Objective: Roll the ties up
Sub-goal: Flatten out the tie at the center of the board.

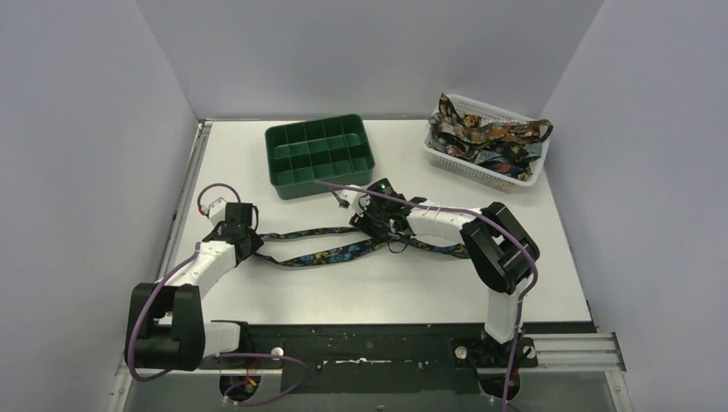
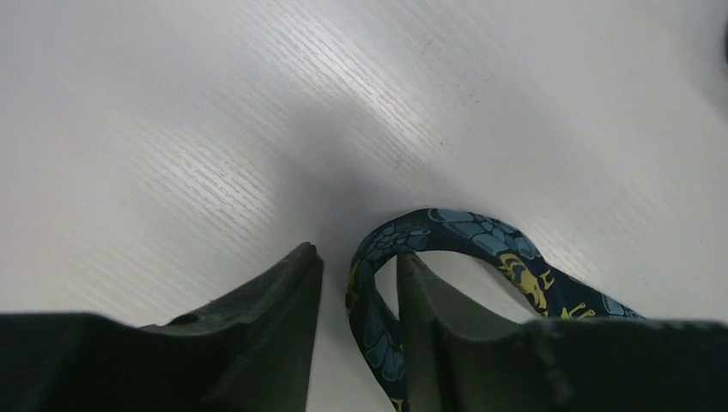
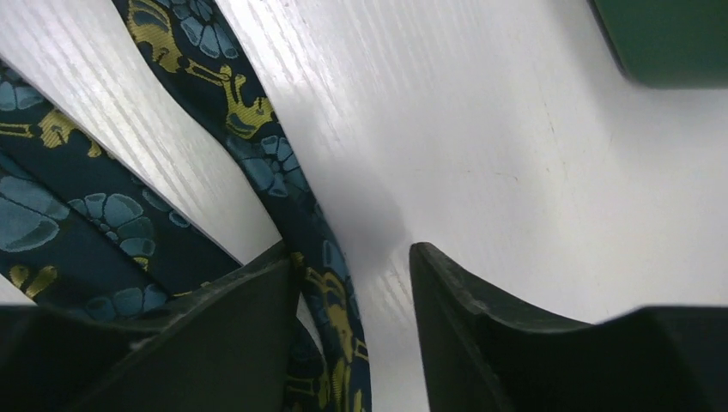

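Fingers of the left gripper and right gripper stood parted, straddling the long navy blue-and-yellow patterned fabric necktie on the white table; lying off-centre against one finger, it might have slipped out on closing.

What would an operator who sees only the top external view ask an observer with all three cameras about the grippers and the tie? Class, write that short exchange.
Operator: From above, the left gripper hides the end of the tie. Is fabric between its fingers?
Observer: Yes. The left wrist view shows the tie's folded bend between the open fingers. It lies against one finger, with a gap at the other.
Operator: And the right gripper?
Observer: Its wrist view shows one strand between the open fingers, lying beside one of them. Bare table shows between the strand and the other finger.
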Controlling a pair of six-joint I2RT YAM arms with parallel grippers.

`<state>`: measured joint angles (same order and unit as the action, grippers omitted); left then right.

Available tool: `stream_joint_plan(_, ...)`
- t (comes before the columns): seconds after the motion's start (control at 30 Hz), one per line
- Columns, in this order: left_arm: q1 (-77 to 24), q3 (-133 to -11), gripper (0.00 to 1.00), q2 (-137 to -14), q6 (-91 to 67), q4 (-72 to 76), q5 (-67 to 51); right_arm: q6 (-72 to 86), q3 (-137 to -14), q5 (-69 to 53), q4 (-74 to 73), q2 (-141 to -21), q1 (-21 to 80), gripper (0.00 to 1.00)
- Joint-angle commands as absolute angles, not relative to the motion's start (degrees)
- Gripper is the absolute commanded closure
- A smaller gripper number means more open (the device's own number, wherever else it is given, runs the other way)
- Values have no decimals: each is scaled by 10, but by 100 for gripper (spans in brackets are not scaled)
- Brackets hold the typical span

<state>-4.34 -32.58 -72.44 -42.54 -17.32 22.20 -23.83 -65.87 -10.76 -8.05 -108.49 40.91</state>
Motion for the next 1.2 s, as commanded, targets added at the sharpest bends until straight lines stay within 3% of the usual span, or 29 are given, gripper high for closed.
stream_joint_plan(0.0, -40, -344, 69, -737, -397, -125, 195, -257, -648, -117, -30, -1073, 412, 57)
stream_joint_plan(0.07, -40, -339, 83, -735, -387, -103, 178, -266, -641, -107, -20, -1069, 417, 68)
stream_joint_plan(0.2, -40, -333, 100, -718, -375, -39, 152, -274, -629, -102, -6, -1036, 421, 92)
stream_joint_plan(0.33, -40, -320, 100, -678, -377, 49, 133, -270, -582, -83, 20, -976, 437, 100)
stream_joint_plan(0.5, -40, -232, 100, -591, -396, 209, 140, -215, -469, -45, 106, -882, 478, 98)
stream_joint_plan(0.7, -37, -102, 100, -513, -479, 279, 183, -141, -408, 151, 198, -941, 618, 89)
stream_joint_plan(0.87, -33, -51, 100, -470, -549, 260, 197, -91, -431, 225, 215, -995, 645, 84)
stream_joint_plan(0.93, -31, -45, 100, -449, -557, 240, 205, -71, -423, 217, 225, -980, 647, 55)
stream_joint_plan(0.97, -30, -45, 100, -438, -561, 228, 210, -63, -421, 215, 225, -970, 646, 47)
stream_joint_plan(1.03, -29, -42, 100, -415, -562, 213, 219, -54, -419, 205, 210, -942, 642, 38)
stream_joint_plan(1.1, -27, -37, 96, -398, -569, 204, 227, -31, -424, 188, 189, -910, 630, 21)
stream_joint_plan(1.17, -26, -37, 95, -391, -570, 191, 229, -4, -435, 160, 149, -863, 609, 14)
